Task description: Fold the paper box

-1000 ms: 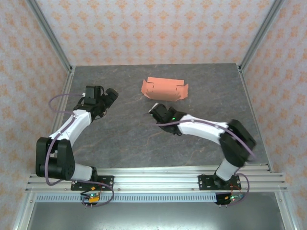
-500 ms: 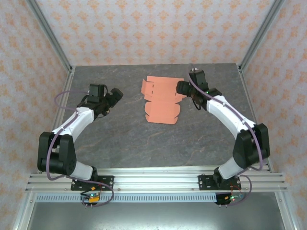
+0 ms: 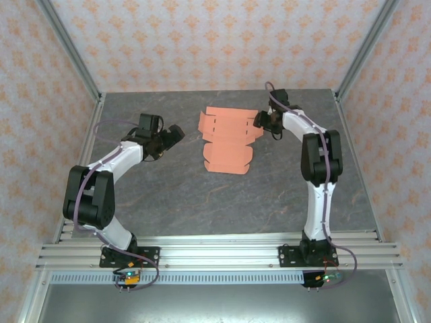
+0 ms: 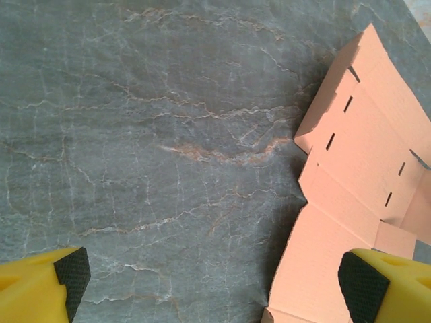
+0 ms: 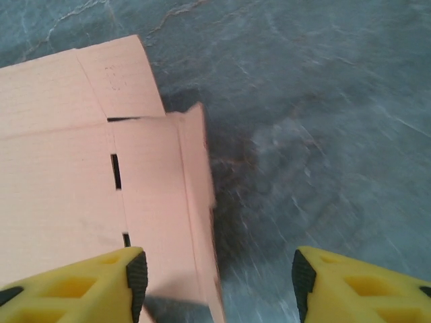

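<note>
Salmon paper box (image 3: 227, 138) unfolded; left end effector (image 4: 215, 279) spread, right end effector (image 5: 220, 276) apparently spread too.

The box (image 3: 227, 138) is salmon-orange with small dark slots. The counter (image 3: 175, 195) is dark grey, veined pale like marble. The left tool (image 4: 214, 277) and right tool (image 5: 217, 274) are yellow with black pads (image 4: 71, 269). The walls (image 3: 202, 40) carry orange floral motifs on cream.

Even bright light; paper box (image 5: 101, 182) edge blurred (motion).
</note>
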`<state>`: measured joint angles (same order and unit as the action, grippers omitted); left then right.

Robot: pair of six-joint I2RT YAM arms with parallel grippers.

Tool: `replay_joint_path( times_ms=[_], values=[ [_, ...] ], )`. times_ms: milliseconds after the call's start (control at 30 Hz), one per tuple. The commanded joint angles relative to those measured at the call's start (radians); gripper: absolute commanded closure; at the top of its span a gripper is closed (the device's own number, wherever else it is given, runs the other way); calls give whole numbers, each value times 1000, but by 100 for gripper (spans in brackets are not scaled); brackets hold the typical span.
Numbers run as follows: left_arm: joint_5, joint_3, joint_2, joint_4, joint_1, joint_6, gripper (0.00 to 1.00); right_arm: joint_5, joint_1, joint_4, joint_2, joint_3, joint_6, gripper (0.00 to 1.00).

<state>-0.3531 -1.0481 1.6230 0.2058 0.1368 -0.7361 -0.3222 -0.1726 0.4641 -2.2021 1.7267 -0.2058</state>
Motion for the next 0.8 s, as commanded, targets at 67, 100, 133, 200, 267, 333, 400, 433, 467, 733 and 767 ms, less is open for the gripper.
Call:
replay_joint_path(
  times_ms=[67, 100, 133, 200, 267, 333, 400, 433, 467, 733, 767],
  values=[
    [8, -37, -20, 30, -2, 79, 3, 17, -12, 95, -102, 144, 72, 57],
    [18, -43, -21, 43, -2, 88, 3, 9, -16, 89, -99, 143, 86, 62],
    [28, -50, -22, 54, -4, 102, 3, -11, -19, 72, -89, 132, 106, 67],
    [32, -45, -27, 54, -3, 115, 5, -63, -22, 38, -67, 112, 138, 76],
    [14, 0, -52, -17, 1, 112, 6, -111, -24, 23, -33, 87, 185, 85],
    [-22, 35, -70, -87, 10, 137, 5, -159, -25, -20, 26, 17, 228, 88],
    [-58, 51, -73, -119, 16, 186, 4, -215, -25, -118, 105, -97, 251, 89],
    [-68, 58, -70, -126, 17, 196, 4, -249, -25, -171, 149, -164, 263, 90],
    [-64, 65, -66, -130, 16, 226, 4, -280, -25, -211, 185, -216, 276, 90],
    [-45, 109, -11, -239, 47, 281, 5, -373, -26, -387, 427, -527, 286, 93],
    [-47, 118, -5, -255, 57, 280, 5, -380, -25, -393, 441, -543, 286, 93]
  ],
)
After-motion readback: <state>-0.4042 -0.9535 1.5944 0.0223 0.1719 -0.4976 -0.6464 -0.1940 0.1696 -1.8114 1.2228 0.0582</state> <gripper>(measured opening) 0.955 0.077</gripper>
